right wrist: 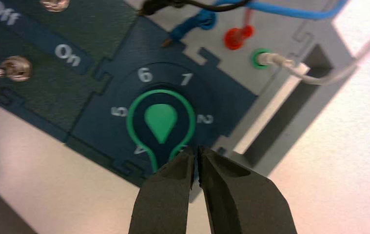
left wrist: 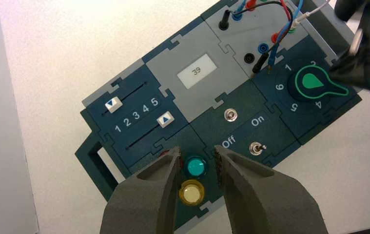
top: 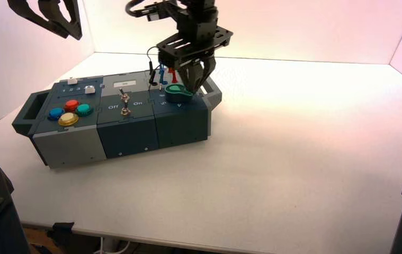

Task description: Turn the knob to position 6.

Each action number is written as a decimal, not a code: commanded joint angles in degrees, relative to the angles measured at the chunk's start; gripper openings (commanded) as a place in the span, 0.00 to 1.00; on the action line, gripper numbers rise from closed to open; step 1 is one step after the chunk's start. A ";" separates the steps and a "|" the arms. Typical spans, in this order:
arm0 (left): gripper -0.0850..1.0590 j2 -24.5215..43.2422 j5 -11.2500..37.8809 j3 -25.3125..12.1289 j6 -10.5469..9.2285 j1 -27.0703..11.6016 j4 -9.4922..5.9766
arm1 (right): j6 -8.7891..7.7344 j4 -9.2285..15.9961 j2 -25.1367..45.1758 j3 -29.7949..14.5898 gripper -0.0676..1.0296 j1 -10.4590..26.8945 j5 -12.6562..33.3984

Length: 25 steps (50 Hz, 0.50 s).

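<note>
Knob (right wrist: 161, 122), teal-green and teardrop-shaped, sits on the dark blue end panel of the box (top: 124, 132), at the box's right end as seen from above, ringed by white numerals. In the right wrist view its pointed tip aims at the gap between 4 and the numeral next to it, which the gripper hides; its long axis runs from there back toward the 6 and 1 on the far side of the ring.

Right gripper (right wrist: 196, 158) hangs directly over that tip, its two fingers (right wrist: 168, 195) brought almost together with only a thin slit between them. They end right at the knob's point; whether they pinch it or merely touch it cannot be told.

Left gripper (left wrist: 197, 156) is raised over the box's other end, fingers apart, with the teal button (left wrist: 195, 166) and yellow button (left wrist: 191, 192) showing in the gap. In the high view it sits high at the upper left corner (top: 55, 16).

Beyond the knob, blue, red and black wires (right wrist: 222, 19) plug into a grey panel. Two metal toggle switches (left wrist: 257, 147) stand by "Off" and "On", and a small display (left wrist: 197, 71) reads 39.

The box rests, turned at an angle, on a white table (top: 294, 174) enclosed by pale walls.
</note>
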 commanded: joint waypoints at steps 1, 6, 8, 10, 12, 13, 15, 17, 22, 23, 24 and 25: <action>0.41 -0.53 -0.26 -0.79 -0.09 -0.44 -0.09 | -0.09 1.05 -1.23 -0.62 0.10 2.02 -0.09; 0.41 -0.79 -0.26 -0.70 -0.09 -0.44 0.00 | 0.00 2.02 -1.23 -0.70 0.10 3.16 0.18; 0.41 -0.88 -0.26 -0.70 -0.09 -0.44 0.00 | 0.00 2.29 -1.23 -0.70 0.10 3.34 0.26; 0.41 -1.05 -0.26 -0.70 -0.09 -0.44 0.09 | -0.09 2.46 -1.23 -0.79 0.10 3.78 0.26; 0.41 -1.32 -0.26 -0.70 -0.09 -0.53 0.09 | -0.09 2.64 -1.14 -0.88 0.10 3.87 0.26; 0.41 -1.41 -0.26 -0.70 -0.09 -0.44 0.09 | 0.00 2.72 -1.14 -0.88 0.10 3.96 0.26; 0.41 -1.76 -0.35 -0.70 -0.09 -0.44 0.09 | -0.09 2.81 -1.05 -1.05 0.10 3.96 0.26; 0.41 -2.11 -0.44 -0.70 -0.09 -0.44 0.18 | -0.09 3.08 -0.97 -1.14 0.10 4.04 0.26; 0.41 -3.96 -0.88 -0.62 -0.09 0.09 0.26 | -0.09 3.52 -0.97 -1.58 0.10 4.04 0.26; 0.41 -4.22 -0.97 -0.53 -0.09 0.35 0.26 | -0.09 3.52 -0.97 -1.58 0.10 4.04 0.26; 0.41 -4.75 -1.14 -0.44 -0.09 0.62 0.26 | -0.09 3.60 -0.97 -1.67 0.10 4.04 0.26; 0.41 -5.01 -1.32 -0.35 -0.09 0.70 0.26 | -0.09 3.69 -0.97 -1.76 0.10 4.13 0.26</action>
